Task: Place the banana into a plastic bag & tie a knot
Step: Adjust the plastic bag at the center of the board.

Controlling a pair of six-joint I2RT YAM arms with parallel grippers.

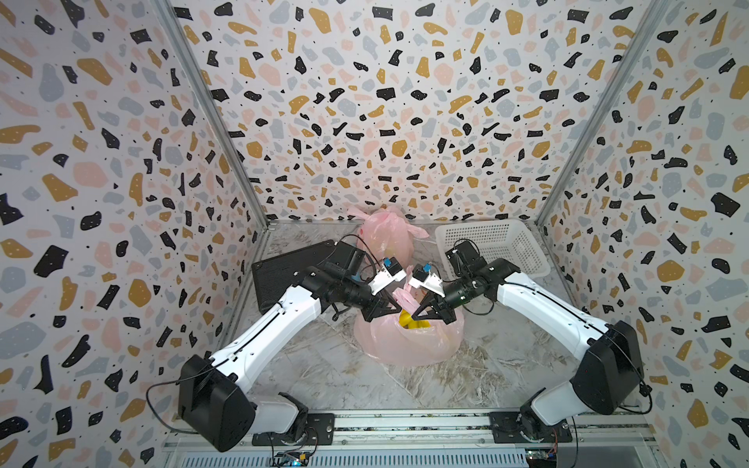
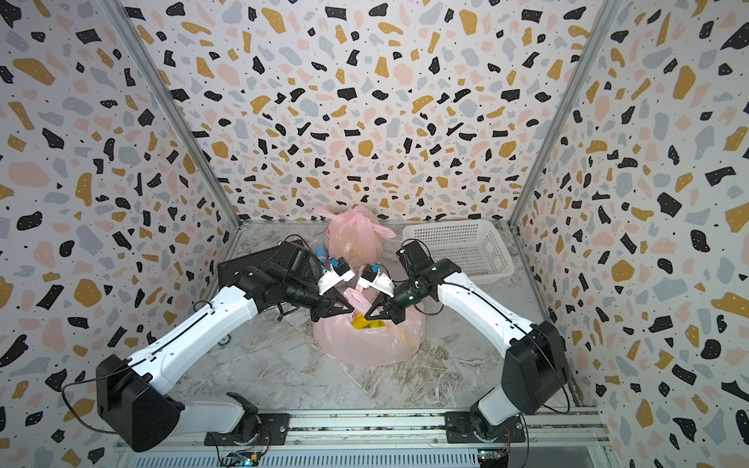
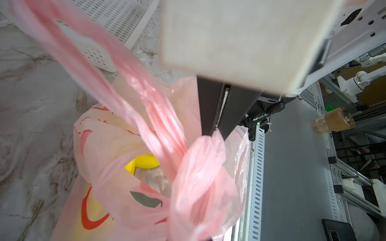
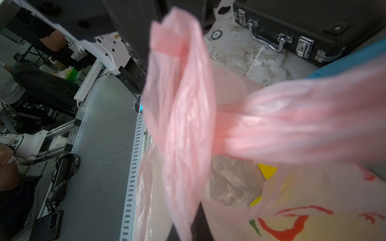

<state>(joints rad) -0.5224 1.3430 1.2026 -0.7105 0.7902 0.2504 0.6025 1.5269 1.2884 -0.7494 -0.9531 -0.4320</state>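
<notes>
Left arm reaching toward 2 o'clock, right arm toward 10 o'clock, left end effector (image 1: pixel 394 310) and right end effector (image 1: pixel 417 313) clamped shut, tips near

I log a white perforated basket (image 1: pixel 506 239) just beyond the right gripper (image 1: pixel 415 314), on its outer side in the back corner. A closed black case (image 1: pixel 283 269) with metal latches lies beyond the left gripper (image 1: pixel 398 309), on that gripper's outer side. Behind both grippers a second pink bag (image 1: pixel 385 237) stands at the back wall, and a small blue item (image 2: pixel 321 252) sits between it and the case, too hidden for me to identify.
</notes>
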